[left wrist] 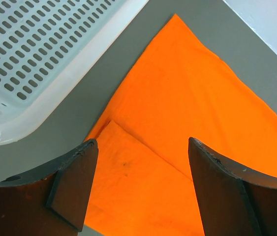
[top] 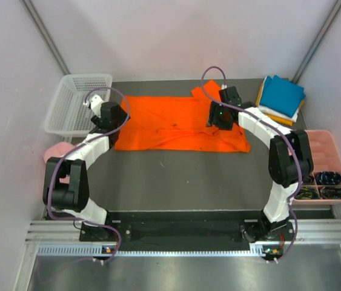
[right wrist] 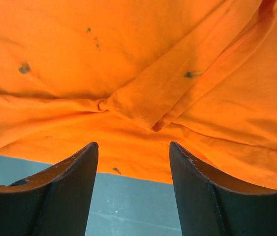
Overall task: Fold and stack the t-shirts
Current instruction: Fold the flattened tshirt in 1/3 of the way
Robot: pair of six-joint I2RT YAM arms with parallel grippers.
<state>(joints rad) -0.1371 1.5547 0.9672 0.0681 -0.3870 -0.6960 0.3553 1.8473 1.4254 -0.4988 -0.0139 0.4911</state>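
Basket [top: 67, 103]: white plastic, perforated all over, at the far left corner of the table.
Cap [top: 55, 151]: pale pink, just nearer than the basket, partly hidden.
Tray [top: 326, 148]: pink, divided into compartments, at the right edge; small dark bits [top: 327, 178] lie in its near compartments.
Table [top: 176, 182]: dark grey top.

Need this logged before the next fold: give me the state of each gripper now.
Left gripper: open, empty, above the edge of the orange shirt.
Right gripper: open, empty, above the same shirt.
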